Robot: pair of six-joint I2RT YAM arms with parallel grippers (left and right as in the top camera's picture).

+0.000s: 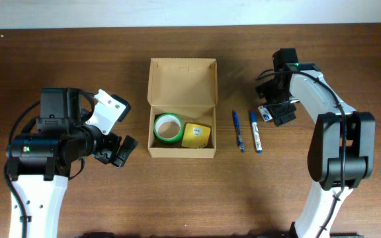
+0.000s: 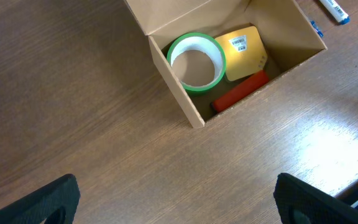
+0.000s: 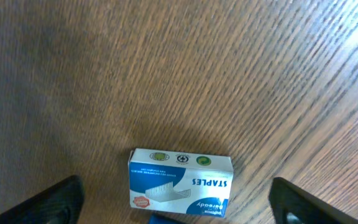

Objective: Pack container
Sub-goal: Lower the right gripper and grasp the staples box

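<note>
The tan cardboard container point(image 1: 182, 82) stands open at the table's middle, lid flap up at the back. Inside lie a green tape roll point(image 1: 168, 127), a small yellow box point(image 1: 196, 135) and, in the left wrist view, a red item point(image 2: 241, 90). The container also shows in the left wrist view point(image 2: 179, 93). My left gripper point(image 1: 116, 151) is open and empty, left of the container. My right gripper point(image 1: 280, 112) is open above a blue-and-white staples box point(image 3: 180, 183), which lies between its fingers on the table. Two blue pens point(image 1: 238, 131) point(image 1: 255, 131) lie right of the container.
The dark wooden table point(image 1: 190, 192) runs under everything. The pens lie side by side between the container and the staples box point(image 1: 264, 113). A pen tip shows in the left wrist view point(image 2: 333, 9).
</note>
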